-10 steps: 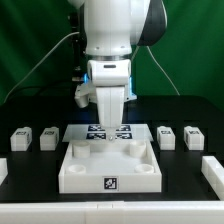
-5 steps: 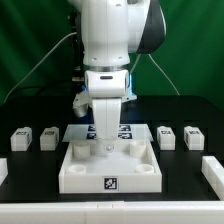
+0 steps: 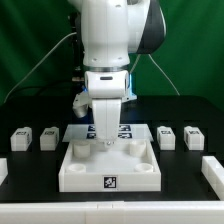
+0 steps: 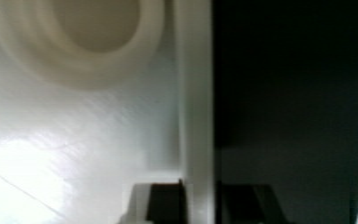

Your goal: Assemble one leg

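The large white square panel [image 3: 72, 170] with a raised rim lies at the table's middle. My gripper [image 3: 106, 146] is down at its far rim. In the wrist view the gripper [image 4: 195, 203] has one dark finger [image 4: 158, 202] on each side of the rim wall [image 4: 195, 110], both touching it. A round corner socket [image 4: 91, 30] of the panel shows beside the rim. Small white legs with tags lie in a row: two to the exterior view's left [image 3: 19, 138] [image 3: 48, 137], two to the right [image 3: 166, 136] [image 3: 193, 135].
The marker board [image 3: 124, 131] lies just behind the panel, partly hidden by my gripper. White parts sit cut off at the left edge [image 3: 3, 171] and right edge [image 3: 212, 172]. A green backdrop and cables stand behind the arm.
One second ago my gripper was higher above the far rim; it came down onto the rim and has held still for the last half second.
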You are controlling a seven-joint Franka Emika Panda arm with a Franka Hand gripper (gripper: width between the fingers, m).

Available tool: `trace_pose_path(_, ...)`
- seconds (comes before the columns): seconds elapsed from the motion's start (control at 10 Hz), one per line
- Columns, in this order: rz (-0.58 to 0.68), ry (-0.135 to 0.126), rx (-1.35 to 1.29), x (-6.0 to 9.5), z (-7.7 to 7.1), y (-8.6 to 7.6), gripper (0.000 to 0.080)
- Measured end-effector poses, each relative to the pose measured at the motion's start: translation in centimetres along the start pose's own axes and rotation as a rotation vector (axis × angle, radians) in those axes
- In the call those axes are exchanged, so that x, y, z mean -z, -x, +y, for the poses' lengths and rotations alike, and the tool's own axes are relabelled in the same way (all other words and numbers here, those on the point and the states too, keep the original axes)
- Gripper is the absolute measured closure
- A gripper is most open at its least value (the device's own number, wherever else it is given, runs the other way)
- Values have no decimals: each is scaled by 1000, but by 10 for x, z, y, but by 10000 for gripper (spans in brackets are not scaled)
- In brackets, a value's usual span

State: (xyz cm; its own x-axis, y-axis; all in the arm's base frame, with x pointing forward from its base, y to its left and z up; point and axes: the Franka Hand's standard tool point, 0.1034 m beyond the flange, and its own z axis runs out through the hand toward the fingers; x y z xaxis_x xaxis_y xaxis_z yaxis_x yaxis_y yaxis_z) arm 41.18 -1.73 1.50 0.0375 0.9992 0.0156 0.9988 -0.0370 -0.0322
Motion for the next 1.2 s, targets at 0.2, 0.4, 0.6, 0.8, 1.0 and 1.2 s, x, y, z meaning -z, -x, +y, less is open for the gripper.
trace_pose_path(0.2, 0, 1, 0, 0, 0, 0, 742)
trace_pose_path(0.4, 0, 1, 0, 0, 0, 0, 742)
trace_pose_path(0.6, 0, 2, 0, 0, 0, 0, 742)
trace_pose_path(0.8, 0, 2, 0, 0, 0, 0, 742)
trace_pose_path(1.0, 8, 17, -4, 0, 16, -12, 741)
trace_pose_path(1.2, 27, 37, -20, 1, 41, -39, 741)
